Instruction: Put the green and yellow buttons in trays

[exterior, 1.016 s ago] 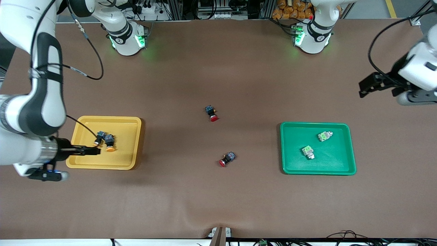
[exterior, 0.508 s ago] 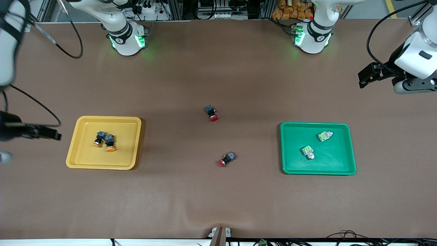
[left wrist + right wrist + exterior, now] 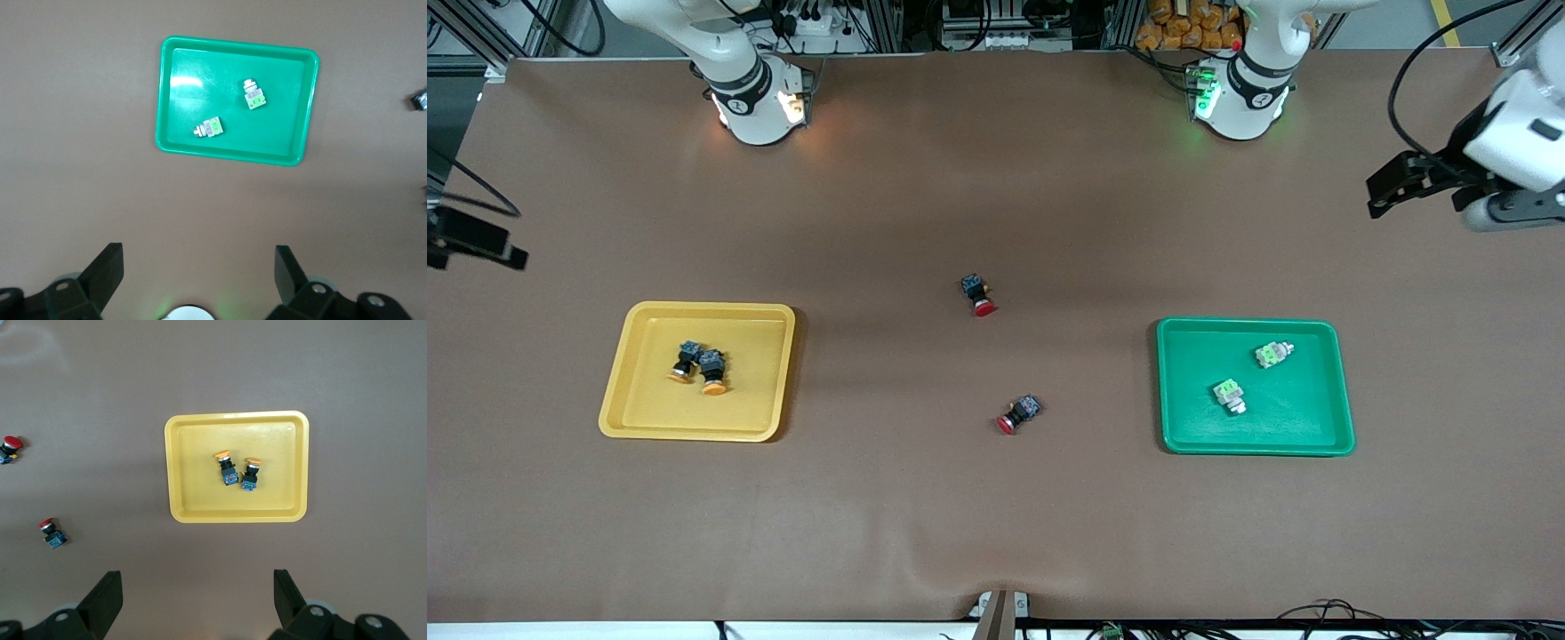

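Two orange-yellow capped buttons lie side by side in the yellow tray; they show in the right wrist view in that tray. Two pale green buttons lie apart in the green tray, also in the left wrist view. My left gripper is open and empty, high over the table's left-arm end. My right gripper is open and empty, high over the right-arm end.
Two red-capped dark switches lie on the bare brown table between the trays, one farther from the front camera, one nearer. Both show in the right wrist view. The arm bases stand at the table's back edge.
My right gripper has lifted away from the yellow tray and pulled back toward the table's right-arm edge. The left gripper has shifted slightly sideways. The buttons have not moved.
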### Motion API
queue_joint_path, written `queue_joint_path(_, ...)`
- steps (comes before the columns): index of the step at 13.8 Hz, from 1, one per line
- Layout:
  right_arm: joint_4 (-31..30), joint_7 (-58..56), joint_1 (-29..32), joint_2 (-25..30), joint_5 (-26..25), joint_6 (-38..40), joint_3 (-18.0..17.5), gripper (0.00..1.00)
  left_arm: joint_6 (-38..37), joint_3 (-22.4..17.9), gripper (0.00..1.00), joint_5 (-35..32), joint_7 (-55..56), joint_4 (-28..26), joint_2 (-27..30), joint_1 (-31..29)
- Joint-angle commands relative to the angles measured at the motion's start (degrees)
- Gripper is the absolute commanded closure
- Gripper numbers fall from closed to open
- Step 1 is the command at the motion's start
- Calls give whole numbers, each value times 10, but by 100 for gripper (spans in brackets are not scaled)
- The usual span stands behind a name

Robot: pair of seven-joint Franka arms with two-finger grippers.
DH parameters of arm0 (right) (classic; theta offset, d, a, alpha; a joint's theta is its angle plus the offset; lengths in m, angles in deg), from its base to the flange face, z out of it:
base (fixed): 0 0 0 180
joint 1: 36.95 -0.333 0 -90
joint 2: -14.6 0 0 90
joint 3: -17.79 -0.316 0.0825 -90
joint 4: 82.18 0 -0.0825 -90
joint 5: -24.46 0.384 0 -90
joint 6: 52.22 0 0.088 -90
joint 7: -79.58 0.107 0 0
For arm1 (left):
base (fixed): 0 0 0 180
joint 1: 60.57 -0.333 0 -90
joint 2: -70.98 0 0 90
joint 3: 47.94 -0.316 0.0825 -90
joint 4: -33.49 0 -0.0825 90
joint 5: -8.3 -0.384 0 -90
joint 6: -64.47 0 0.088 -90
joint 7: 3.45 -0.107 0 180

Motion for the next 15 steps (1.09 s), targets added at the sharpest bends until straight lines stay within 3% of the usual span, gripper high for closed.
queue_joint_path(1, -15, -6, 4, 13, -13, 6, -6, 0, 2, 2, 0, 31, -9, -21, 21, -29)
queue_joint_path(8, -40, -6, 16, 31, -17, 27, -19, 0, 36, 47, 0, -31, -10, -45, 37, -28)
queue_joint_path(12, -67, -7, 90, 56, -33, 8, -111, 0, 36, 46, 0, -22, -11, -35, 30, -31)
queue_joint_path(15, -168, -7, 117, 127, -78, -44, -174, 0, 31, 45, 0, -24, -15, -13, 15, -31)
